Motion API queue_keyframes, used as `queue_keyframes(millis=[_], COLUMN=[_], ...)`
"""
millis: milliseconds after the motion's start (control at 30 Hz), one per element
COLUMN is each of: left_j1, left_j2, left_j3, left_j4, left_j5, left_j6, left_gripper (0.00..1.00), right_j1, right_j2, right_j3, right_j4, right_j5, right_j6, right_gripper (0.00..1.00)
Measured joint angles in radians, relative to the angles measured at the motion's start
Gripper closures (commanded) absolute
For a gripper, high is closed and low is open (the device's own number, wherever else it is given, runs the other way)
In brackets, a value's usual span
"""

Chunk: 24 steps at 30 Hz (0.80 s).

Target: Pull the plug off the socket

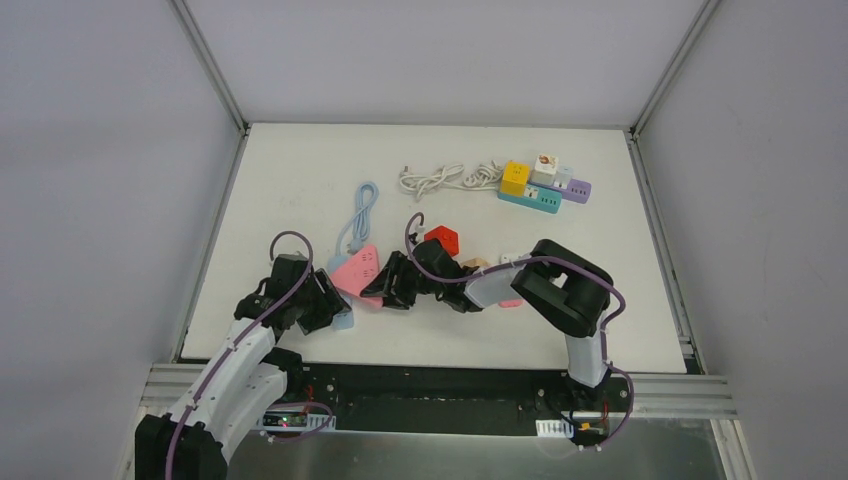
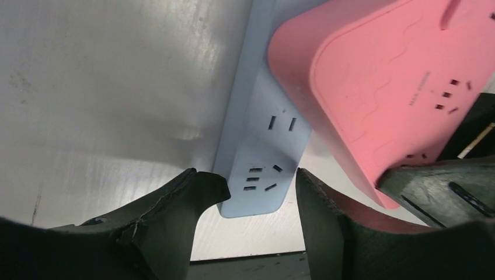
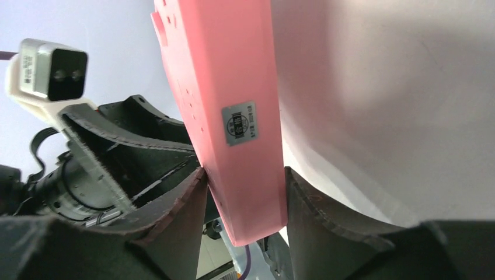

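Observation:
A pink wedge-shaped plug block (image 1: 356,270) sits on the end of a pale blue socket strip (image 1: 343,319) at the table's front left. My right gripper (image 1: 388,285) comes in from the right. In the right wrist view both fingers press the pink plug (image 3: 233,76), so the right gripper (image 3: 245,175) is closing on it. In the left wrist view my left gripper (image 2: 257,181) stands open astride the near end of the blue strip (image 2: 257,146). Its left finger (image 2: 198,192) touches the strip's corner. The pink plug (image 2: 385,76) overhangs the strip at the upper right.
The strip's blue cable (image 1: 362,205) loops toward the back. A red cube adapter (image 1: 443,238) lies behind my right gripper. At the back right is a multicoloured power strip (image 1: 545,186) with a coiled white cable (image 1: 445,178). The table's front edge (image 2: 251,255) is just below the left jaws.

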Motion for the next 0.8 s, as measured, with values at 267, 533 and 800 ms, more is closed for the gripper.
queue_keyframes(millis=[267,533,800], left_j1=[-0.001,-0.002,-0.01], left_j2=[0.066,0.08,0.082], left_j3=[0.01,0.027,0.106], left_j4=[0.012,-0.002,-0.149], left_j5=[-0.009,-0.013,-0.095], left_j6=[-0.006,-0.009,0.0], left_gripper=[0.55,0.41,0.2], right_j1=[-0.004,-0.01,-0.007], right_j2=[0.001,0.005,0.005], right_j3=[0.001,0.001,0.002], right_j4=[0.075,0.096,0.117], right_j5=[-0.04,-0.058,-0.058], right_j6=[0.003,0.031,0.056], right_gripper=[1.0,1.0,1.0])
